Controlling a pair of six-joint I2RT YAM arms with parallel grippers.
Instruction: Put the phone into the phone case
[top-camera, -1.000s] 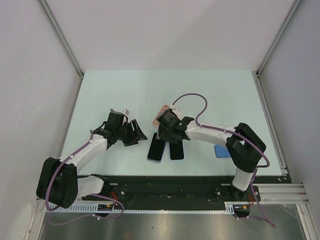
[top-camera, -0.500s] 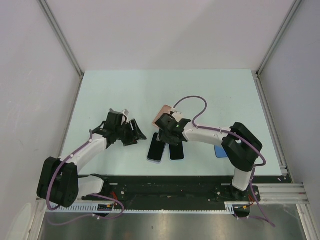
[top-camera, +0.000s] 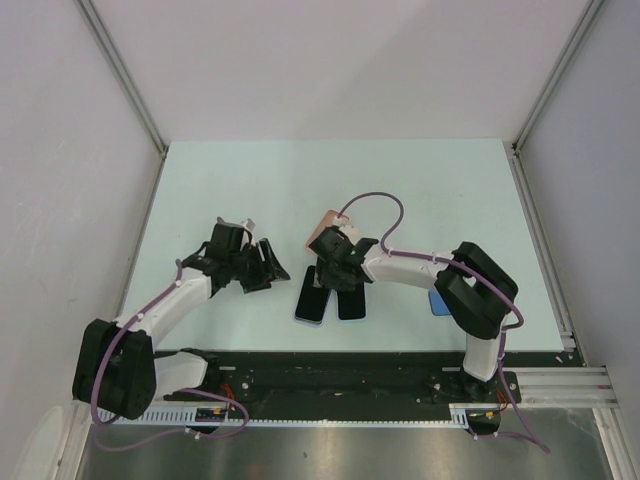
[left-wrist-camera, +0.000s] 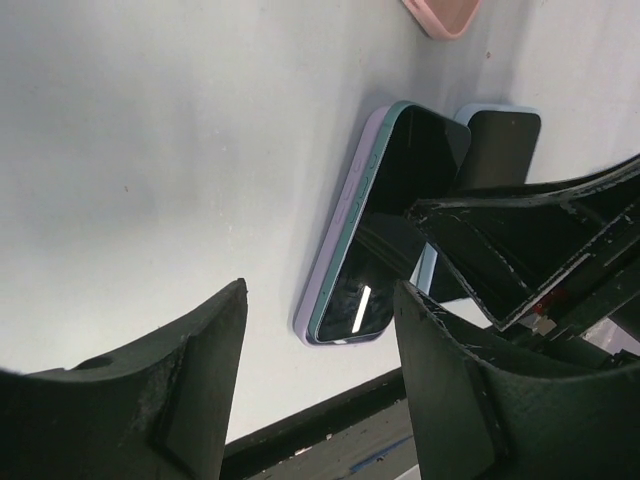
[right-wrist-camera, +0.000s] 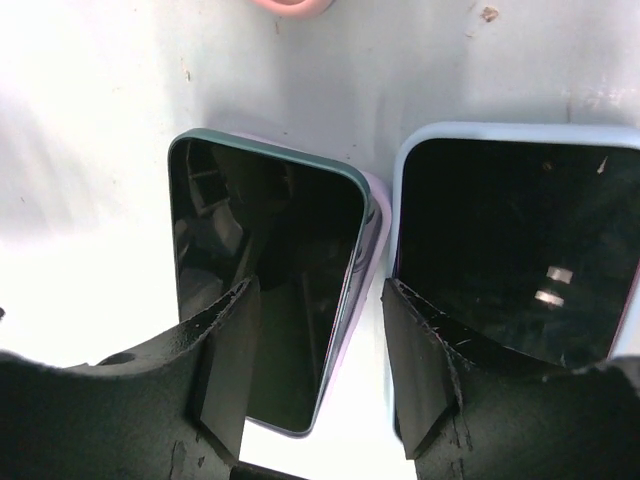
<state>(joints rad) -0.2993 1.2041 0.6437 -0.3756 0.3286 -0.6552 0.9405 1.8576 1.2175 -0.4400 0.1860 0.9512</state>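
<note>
The right gripper (right-wrist-camera: 318, 292) hangs partly open and empty over the green phone (right-wrist-camera: 262, 250). The phone lies on the lilac phone case (left-wrist-camera: 340, 215) on the surface (top-camera: 230, 190). The left gripper (left-wrist-camera: 320, 300) is open and empty, near the phone's left side.

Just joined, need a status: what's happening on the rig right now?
Right gripper hovers open over the green phone, which lies in the lilac case but looks not fully seated. Left gripper is open beside them, holding nothing. A second phone in a blue case lies alongside; a pink case sits behind.
</note>
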